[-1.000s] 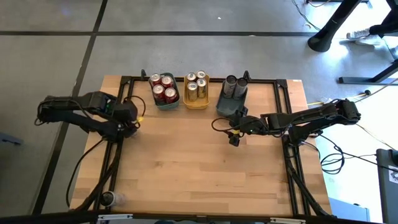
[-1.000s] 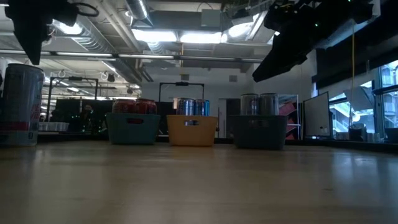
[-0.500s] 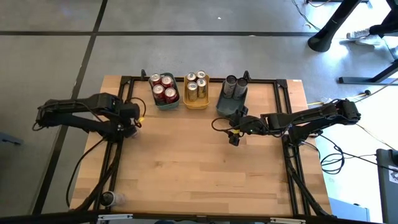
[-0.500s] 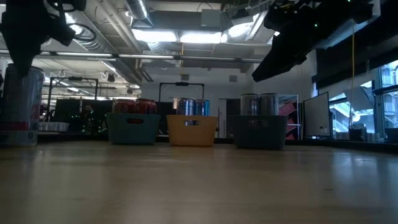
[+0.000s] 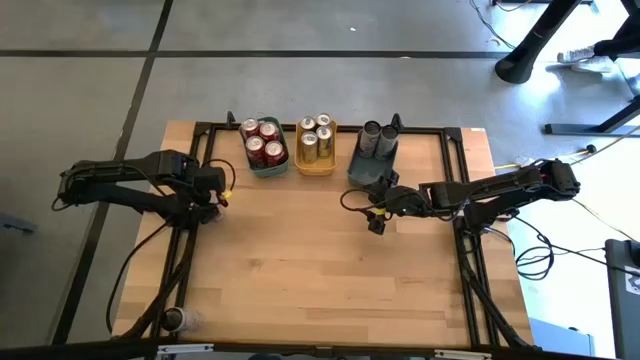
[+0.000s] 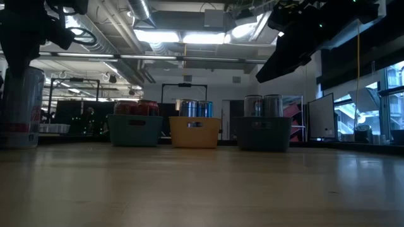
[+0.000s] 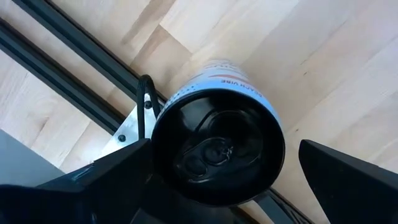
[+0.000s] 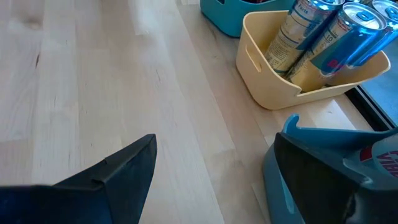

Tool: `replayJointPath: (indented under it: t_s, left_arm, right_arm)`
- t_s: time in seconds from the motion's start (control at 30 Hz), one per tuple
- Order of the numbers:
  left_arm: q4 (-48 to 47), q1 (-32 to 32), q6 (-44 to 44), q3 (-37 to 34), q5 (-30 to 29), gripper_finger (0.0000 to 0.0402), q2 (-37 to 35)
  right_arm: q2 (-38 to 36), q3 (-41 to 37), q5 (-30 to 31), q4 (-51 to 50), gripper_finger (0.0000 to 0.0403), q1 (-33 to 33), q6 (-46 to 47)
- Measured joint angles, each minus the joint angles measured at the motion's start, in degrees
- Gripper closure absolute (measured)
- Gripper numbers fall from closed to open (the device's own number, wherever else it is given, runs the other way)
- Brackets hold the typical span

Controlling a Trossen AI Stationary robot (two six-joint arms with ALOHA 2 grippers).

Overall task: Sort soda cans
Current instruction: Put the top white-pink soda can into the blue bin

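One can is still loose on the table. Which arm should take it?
Left. The left gripper is open, directly above the loose can, fingers on either side of it at the table's left edge. The right gripper hangs near the grey-blue tray, far from that can.

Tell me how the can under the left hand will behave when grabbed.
The upright silver metal can is tall and narrow, so a sideways nudge probably tips it, and then it would roll. Its smooth round wall may slip between the open left hand fingers. Weight can't be judged.
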Motion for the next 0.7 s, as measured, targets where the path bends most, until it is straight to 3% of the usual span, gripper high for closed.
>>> replayJointPath:
  t_s: [0.17, 0.43, 0.7]
  left_arm:
    - [0.1, 0.0, -1.3, 0.0, -0.2, 0.0041, 0.0]
    - [0.1, 0.0, -0.8, 0.0, -0.8, 0.0161, 0.0]
    - [1.4, 0.0, -1.0, 1.9, -0.3, 0.0169, 0.1]
  right_arm:
    - [0.2, 0.0, 0.0, 0.0, 0.0079, 0.0, -1.2]
    - [3.0, 0.0, -0.3, 0.0, 0.0079, 0.0, -1.0]
    - [2.4, 0.0, -0.9, -0.6, 0.0079, 0.1, 1.1]
